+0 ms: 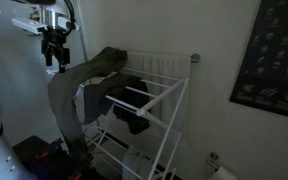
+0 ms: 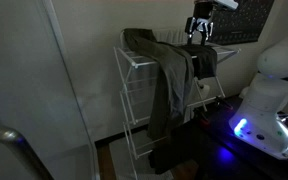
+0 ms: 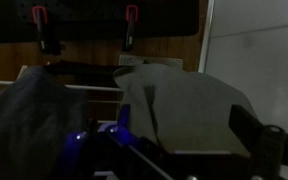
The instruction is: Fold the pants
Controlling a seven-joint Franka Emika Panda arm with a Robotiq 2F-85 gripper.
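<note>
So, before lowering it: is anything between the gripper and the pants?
Nothing shows there: in an exterior view the gripper hangs close above the pants draped on the rack.

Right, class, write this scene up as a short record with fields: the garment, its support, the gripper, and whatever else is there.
garment: large olive-grey cloth pants, draped over the rack's top, legs hanging down, unfolded
support: white wire drying rack, standing upright
gripper: black robot gripper above the pants near the rack's top; open
other item: smaller black garment over the top rails
background: dark poster
</note>
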